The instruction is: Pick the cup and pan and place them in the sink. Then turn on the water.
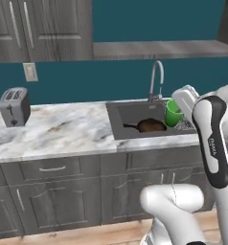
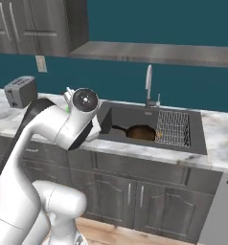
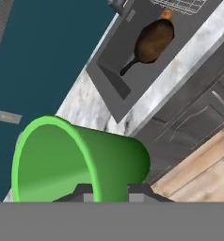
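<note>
Holding the cup [image 3: 81, 160] in a clenched grip, your gripper [image 3: 106, 193] has it well up off the counter, and in the hand view the green tumbler lies tipped across the fingers with its open mouth to one side. Take the sink [image 1: 117, 125] as your landmark: the pan [image 1: 151, 126] already sits inside the sink, handle toward the basin's left wall, next to a wire rack [image 2: 173, 127] in the basin's right part. In the left base view the cup hangs in front of the sink's right half, near the faucet [image 1: 155, 79].

Judging by its look, the cup is light, rigid plastic with a smooth tapered wall, so it may slide in the jaws if you swing fast. You are gripping it at the wall near the rim; that seems sound. Lower it into the bare floor of the sink beside the pan
</note>
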{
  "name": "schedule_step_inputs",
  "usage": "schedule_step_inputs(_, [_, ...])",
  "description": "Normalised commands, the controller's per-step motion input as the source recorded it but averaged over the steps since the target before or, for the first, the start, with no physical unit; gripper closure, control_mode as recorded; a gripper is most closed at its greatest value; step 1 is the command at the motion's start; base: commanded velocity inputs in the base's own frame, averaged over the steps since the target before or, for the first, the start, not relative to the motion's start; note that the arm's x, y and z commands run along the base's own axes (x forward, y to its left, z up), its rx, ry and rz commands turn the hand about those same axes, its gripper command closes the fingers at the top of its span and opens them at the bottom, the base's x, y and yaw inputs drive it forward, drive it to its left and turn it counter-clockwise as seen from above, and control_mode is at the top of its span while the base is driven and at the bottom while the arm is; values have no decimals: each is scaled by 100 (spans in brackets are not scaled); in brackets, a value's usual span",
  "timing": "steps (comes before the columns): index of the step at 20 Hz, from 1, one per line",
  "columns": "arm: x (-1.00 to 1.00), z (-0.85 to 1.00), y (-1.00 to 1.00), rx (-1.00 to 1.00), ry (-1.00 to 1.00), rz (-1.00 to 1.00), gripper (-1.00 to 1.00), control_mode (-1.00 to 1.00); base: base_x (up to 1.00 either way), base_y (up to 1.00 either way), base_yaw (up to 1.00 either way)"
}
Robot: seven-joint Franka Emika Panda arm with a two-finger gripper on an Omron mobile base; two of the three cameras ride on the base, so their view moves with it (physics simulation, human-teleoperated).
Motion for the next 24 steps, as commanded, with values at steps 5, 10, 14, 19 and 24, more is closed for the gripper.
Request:
schedule_step_inputs(5, [0, 0, 0, 0, 0, 0, 100, 100, 67, -12, 16])
schedule_step_inputs(10, [0, 0, 0, 0, 0, 0, 100, 100, 73, -20, 13])
schedule_step_inputs(14, [0, 0, 0, 0, 0, 0, 100, 100, 48, -40, 10])
schedule_step_inputs(19, [0, 0, 0, 0, 0, 0, 100, 100, -2, -38, 1])
schedule_step_inputs(24, [0, -19, 0, 0, 8, 0, 100, -100, -2, 0, 0])
